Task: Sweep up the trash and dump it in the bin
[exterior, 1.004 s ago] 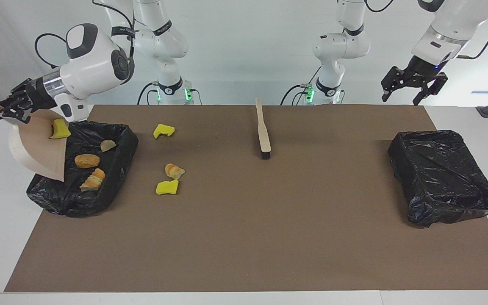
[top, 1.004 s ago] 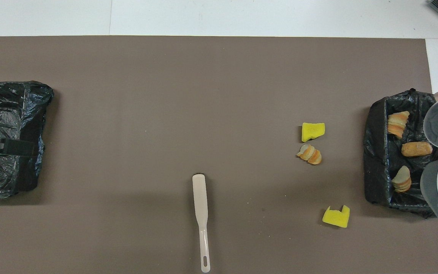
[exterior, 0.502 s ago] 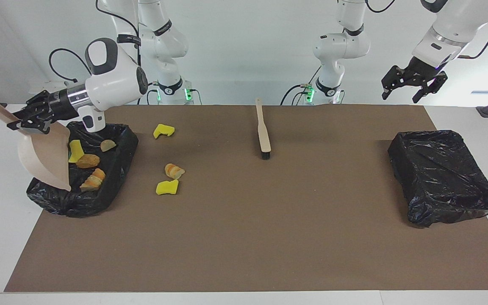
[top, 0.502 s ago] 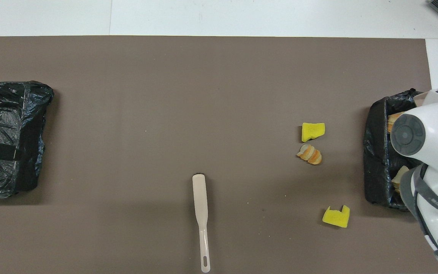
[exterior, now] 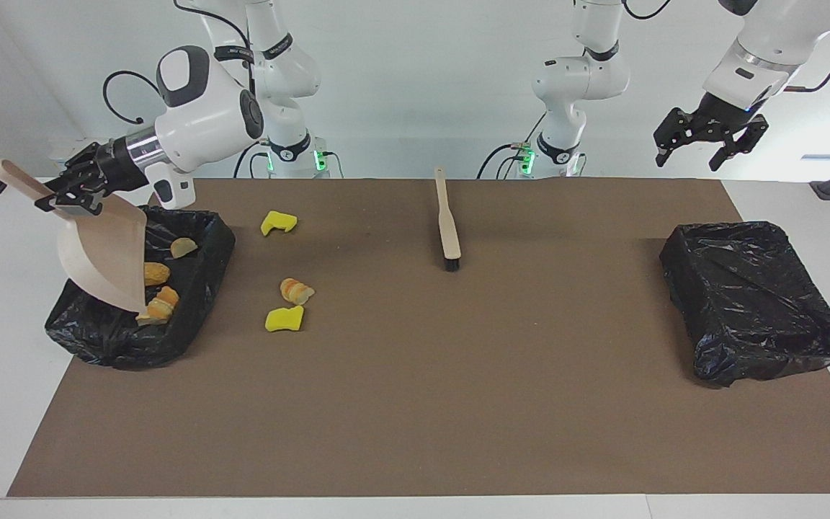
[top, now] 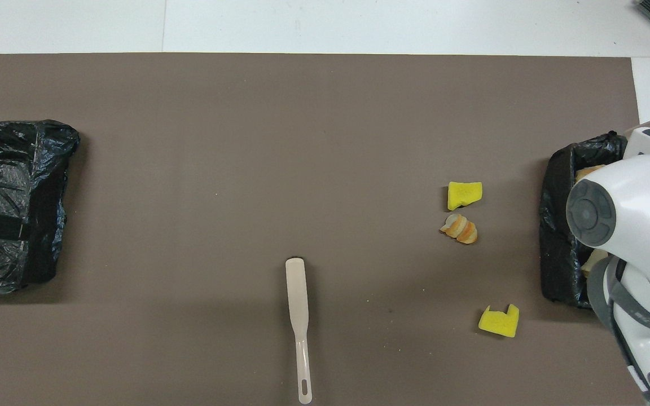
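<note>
- Nearest the robots, our brush (exterior: 448,220) lies flat on the mat, unheld; its stiff handle is where we judge a grip belongs.
- Our left gripper (exterior: 710,143) waits with jaws wide over the table's edge near the empty bin (exterior: 753,299).
- Our right gripper (exterior: 73,189) is clamped on the dustpan (exterior: 101,252) handle, tipping it steeply over the other bin (exterior: 192,295), where bread chunks lie.
- Farther out, loose trash sits beside that bin: yellow sponge (exterior: 279,222), bread chunk (exterior: 296,290), second sponge (exterior: 284,318). We judge them light, soft, prone to roll.
</note>
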Action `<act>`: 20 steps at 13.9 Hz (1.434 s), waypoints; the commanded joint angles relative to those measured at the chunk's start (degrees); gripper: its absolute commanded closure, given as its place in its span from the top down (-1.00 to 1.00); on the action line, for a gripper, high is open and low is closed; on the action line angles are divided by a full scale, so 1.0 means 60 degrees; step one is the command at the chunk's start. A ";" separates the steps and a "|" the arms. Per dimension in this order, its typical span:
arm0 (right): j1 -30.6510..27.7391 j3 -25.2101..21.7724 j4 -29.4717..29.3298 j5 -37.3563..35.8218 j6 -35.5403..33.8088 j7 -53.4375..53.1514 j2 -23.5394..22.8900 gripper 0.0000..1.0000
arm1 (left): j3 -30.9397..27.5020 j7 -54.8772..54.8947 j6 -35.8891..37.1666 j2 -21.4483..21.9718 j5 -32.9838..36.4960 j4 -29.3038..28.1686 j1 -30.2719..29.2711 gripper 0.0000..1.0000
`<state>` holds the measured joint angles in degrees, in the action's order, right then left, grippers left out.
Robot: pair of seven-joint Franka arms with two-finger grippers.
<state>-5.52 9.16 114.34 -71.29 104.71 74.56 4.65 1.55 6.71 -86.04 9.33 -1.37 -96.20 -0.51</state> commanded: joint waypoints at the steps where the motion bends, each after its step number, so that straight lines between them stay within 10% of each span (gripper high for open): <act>1: 0.0027 0.0113 -0.0554 0.2263 -0.0196 0.0172 -0.0131 -1.00 | 0.0078 -0.0152 0.0102 0.0056 0.0198 0.0052 -0.0149 1.00; 8: -0.0382 0.0054 -0.0702 0.7714 -0.0574 -0.1463 -0.0366 -1.00 | 0.0034 -0.0078 0.0058 0.0027 0.0198 0.0110 -0.0134 1.00; 20: 0.1915 0.0128 -0.1432 1.1217 -0.1748 -1.0677 -0.1243 -1.00 | 0.0034 -0.0078 0.0072 0.0027 0.0198 0.0096 -0.0149 1.00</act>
<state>4.05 10.01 110.21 -8.54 95.77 16.87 0.45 1.40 6.38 -86.06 9.33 -1.24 -96.15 -0.97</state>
